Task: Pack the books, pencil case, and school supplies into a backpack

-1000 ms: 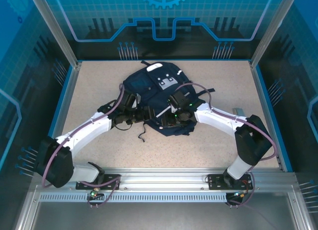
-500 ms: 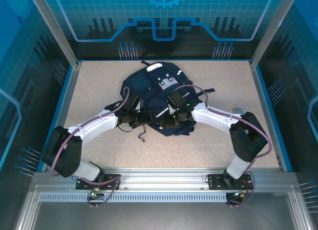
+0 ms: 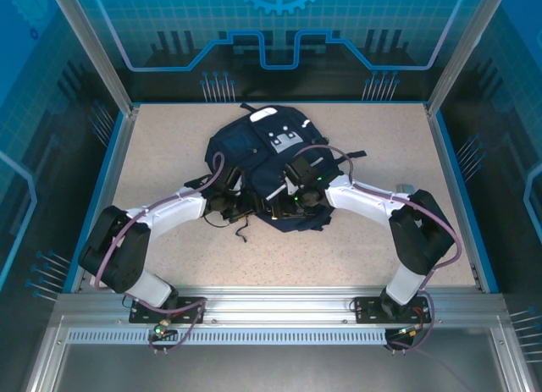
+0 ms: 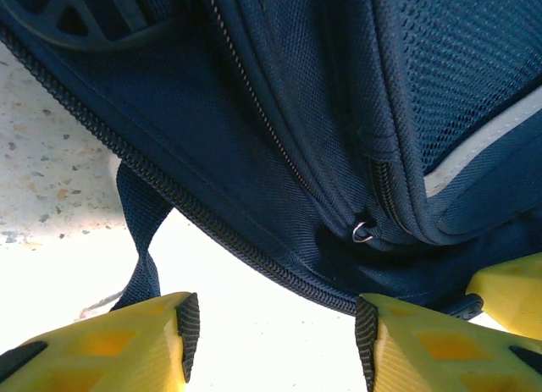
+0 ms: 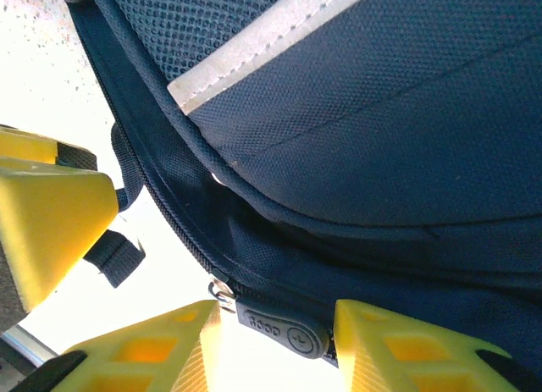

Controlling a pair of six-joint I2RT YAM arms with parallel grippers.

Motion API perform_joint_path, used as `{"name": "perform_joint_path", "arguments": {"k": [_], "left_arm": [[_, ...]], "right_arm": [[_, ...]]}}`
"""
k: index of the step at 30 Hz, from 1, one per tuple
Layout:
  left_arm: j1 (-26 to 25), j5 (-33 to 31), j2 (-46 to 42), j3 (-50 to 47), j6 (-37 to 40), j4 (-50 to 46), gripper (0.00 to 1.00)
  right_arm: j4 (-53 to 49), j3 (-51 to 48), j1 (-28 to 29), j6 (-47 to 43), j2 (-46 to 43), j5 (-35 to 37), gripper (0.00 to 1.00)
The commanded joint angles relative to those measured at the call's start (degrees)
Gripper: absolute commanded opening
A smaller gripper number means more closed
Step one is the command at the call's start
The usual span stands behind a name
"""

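Navy-blue woven fabric with thin white stripes, soft and slack: the large backpack point(image 3: 269, 159) lies flat in the middle of the speckled beige tabletop point(image 3: 364, 240), and both my tools are at its near edge. My left tool point(image 4: 275, 311) has its yellow jaws standing apart with nothing between them. The coarse black zip track point(image 4: 212, 227) and a small metal ring point(image 4: 362, 232) on the backpack sit just ahead of it. My right tool point(image 5: 275, 311) stands at a middling gap, with the backpack's black rubber zip pull point(image 5: 284, 328) lying across between its jaws; whether it truly pinches the pull I cannot tell. I judge this bag light but floppy: it will sag and drag rather than lift as one piece, and its smooth panels would slip. The firm places to take are the rubber pull and the stitched zip seam, one tool steadying while the other draws.
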Motion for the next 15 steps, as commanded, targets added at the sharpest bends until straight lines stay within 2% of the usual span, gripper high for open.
{"name": "perform_joint_path", "arguments": {"k": [1,15], "left_arm": [[-0.2,1.7,1.1,-0.6,-0.8,0.8,0.53],[-0.9,2.4,3.3,0.1,-0.8,1.4,0.47]], "right_arm": [[0.0,1.2,0.2,-0.2,1.1,-2.0,0.41],[1.4,0.9,0.3,-0.2,1.5,-3.7,0.36]]}}
